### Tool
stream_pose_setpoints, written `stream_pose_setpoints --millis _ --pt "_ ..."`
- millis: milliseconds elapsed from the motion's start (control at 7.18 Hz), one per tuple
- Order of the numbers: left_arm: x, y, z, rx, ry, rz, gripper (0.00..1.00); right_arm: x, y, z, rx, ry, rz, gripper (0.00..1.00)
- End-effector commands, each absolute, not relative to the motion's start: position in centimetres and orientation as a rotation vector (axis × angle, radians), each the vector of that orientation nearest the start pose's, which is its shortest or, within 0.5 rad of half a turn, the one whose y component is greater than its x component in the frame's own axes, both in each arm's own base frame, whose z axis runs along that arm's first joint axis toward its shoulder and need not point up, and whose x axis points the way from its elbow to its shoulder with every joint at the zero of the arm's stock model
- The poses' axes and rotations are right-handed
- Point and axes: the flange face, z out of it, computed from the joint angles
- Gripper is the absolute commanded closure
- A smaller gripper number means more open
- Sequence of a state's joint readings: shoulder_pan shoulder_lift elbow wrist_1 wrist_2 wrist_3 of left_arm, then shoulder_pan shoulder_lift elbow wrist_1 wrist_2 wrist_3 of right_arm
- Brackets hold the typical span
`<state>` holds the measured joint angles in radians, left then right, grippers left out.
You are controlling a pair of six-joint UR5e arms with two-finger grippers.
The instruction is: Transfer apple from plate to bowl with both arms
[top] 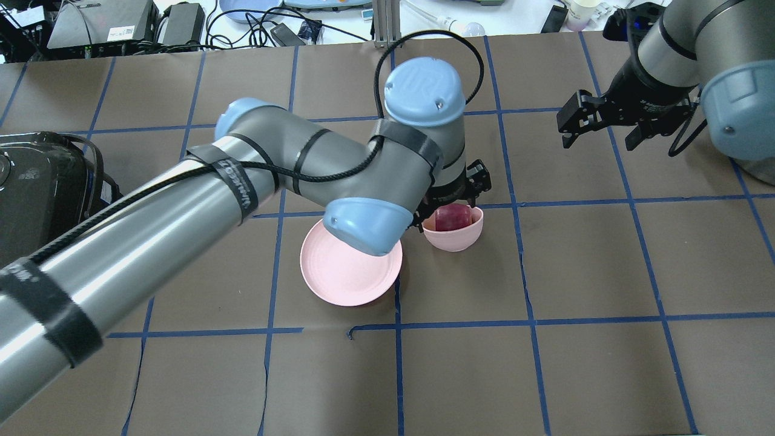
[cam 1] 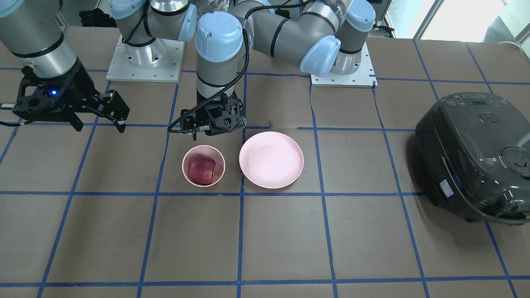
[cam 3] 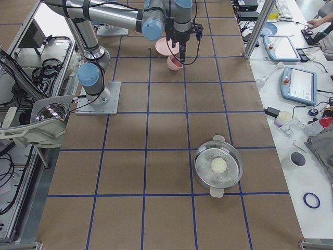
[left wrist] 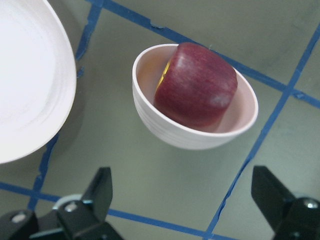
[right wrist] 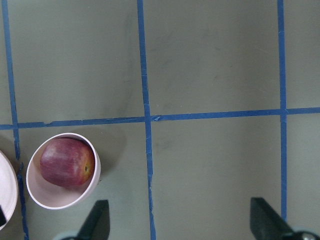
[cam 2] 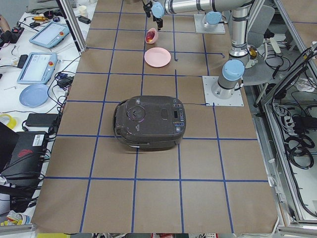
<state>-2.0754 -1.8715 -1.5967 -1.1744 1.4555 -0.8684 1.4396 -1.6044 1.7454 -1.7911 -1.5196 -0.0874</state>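
The dark red apple [cam 1: 202,169] lies inside the small pink bowl [cam 1: 184,165]. The wide pink plate [cam 1: 271,159] stands empty right beside it. My left gripper [cam 1: 214,123] hangs open and empty well above the bowl's robot-side edge. In the left wrist view its fingers [left wrist: 100,190] stand wide apart below the apple [left wrist: 196,85] and the bowl [left wrist: 190,137]. My right gripper [cam 1: 99,123] is open and empty, held high and well off to the bowl's side. The right wrist view shows the apple [right wrist: 67,162] in the bowl [right wrist: 55,200] at lower left.
A dark rice cooker [cam 1: 476,157] sits on the table at the robot's left end. A steel pot [cam 3: 218,166] with a pale round object inside stands far toward the robot's right end. Blue tape lines grid the brown table.
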Motion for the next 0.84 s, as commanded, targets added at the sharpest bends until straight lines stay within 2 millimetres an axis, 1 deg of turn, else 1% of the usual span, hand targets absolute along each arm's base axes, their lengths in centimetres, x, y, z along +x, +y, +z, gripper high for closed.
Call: stream_pose_setpoints --millis 0,139,278,418,557,696 --pt "-36.8 -46.7 40.5 -0.406 3.225 0.053 0.00 8.2 -48.5 45.3 0.041 3.113 -0.112 0.00" --pt "-34.1 -46.7 42.6 -0.278 3.234 0.055 0.00 8.4 -48.4 46.5 0.039 3.108 -0.101 0.00" --pt "-32.4 -46.1 44.6 -0.141 3.246 0.015 0.00 8.3 -48.7 48.2 0.038 3.115 -0.138 0.00" --pt "-30.1 -45.9 46.1 0.029 3.199 -0.042 0.00 8.5 -48.6 48.7 0.092 3.101 -0.131 0.00" --pt "-28.3 -45.7 47.6 0.074 3.179 -0.088 0.00 9.4 -48.4 48.7 0.161 3.095 -0.128 0.00" --pt "-26.1 -45.5 48.3 0.107 3.168 -0.060 0.00 11.0 -48.0 48.7 0.122 3.106 -0.127 0.00"
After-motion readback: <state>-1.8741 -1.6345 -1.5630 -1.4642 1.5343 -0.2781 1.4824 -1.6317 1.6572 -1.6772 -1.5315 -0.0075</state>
